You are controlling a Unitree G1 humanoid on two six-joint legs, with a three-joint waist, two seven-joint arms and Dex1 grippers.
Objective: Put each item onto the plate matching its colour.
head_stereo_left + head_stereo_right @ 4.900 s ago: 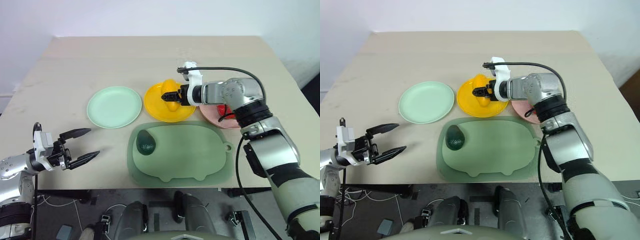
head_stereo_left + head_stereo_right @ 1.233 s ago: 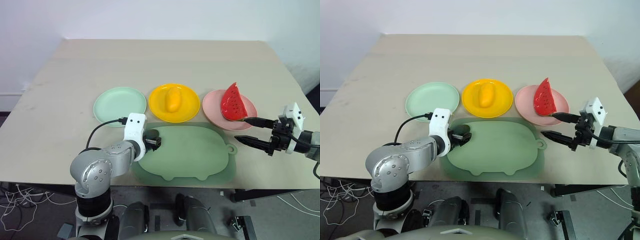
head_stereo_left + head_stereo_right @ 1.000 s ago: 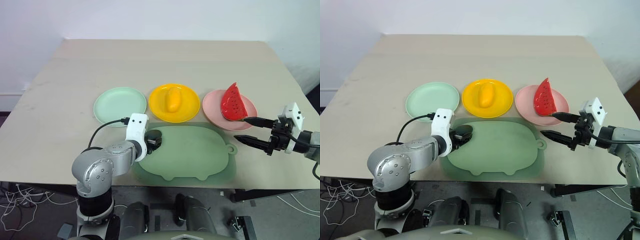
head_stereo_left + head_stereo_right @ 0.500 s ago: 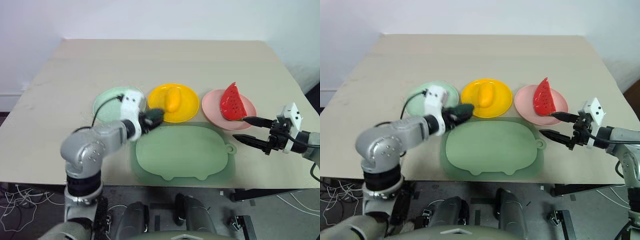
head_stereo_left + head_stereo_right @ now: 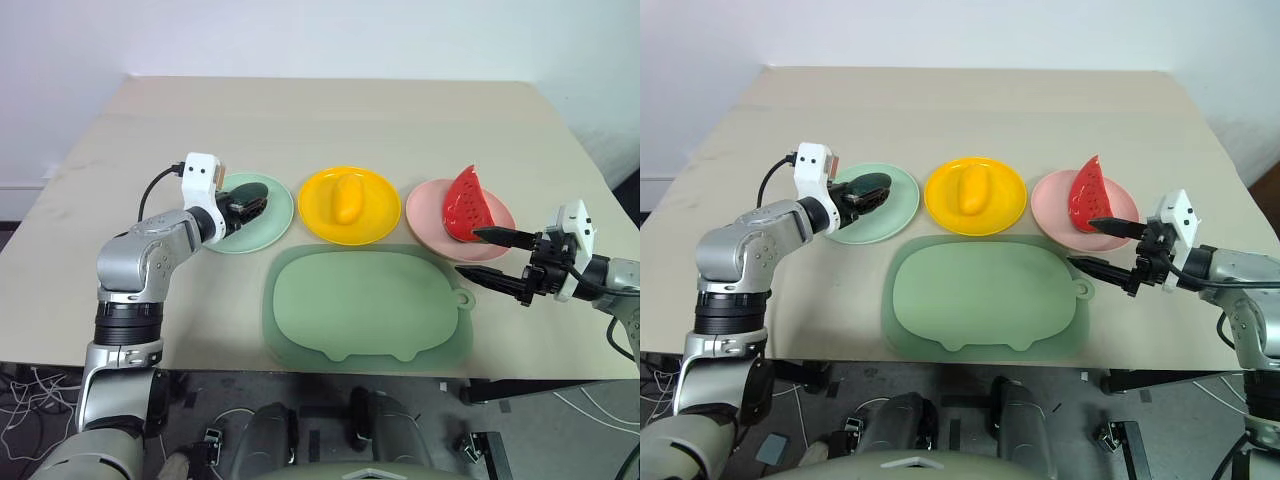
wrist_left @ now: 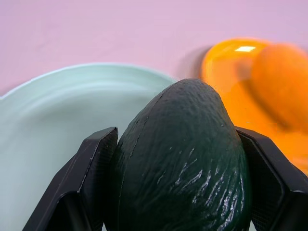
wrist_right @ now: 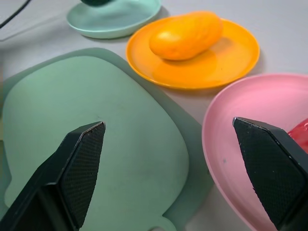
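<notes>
Pebbled dark avocado (image 6: 180,163) between ribbed fingers (image 6: 86,178), glossy mint plate (image 6: 53,120)

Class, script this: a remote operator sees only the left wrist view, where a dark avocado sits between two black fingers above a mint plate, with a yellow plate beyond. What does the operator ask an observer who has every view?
Operator: Is the red item sorted yet?
Observer: Yes. The watermelon wedge stands on the pink plate, to the right of the yellow one.
Operator: Where is the other gripper?
Observer: The right gripper is open and holds nothing. It hovers by the right end of the pig-shaped board, just in front of the pink plate.
</notes>
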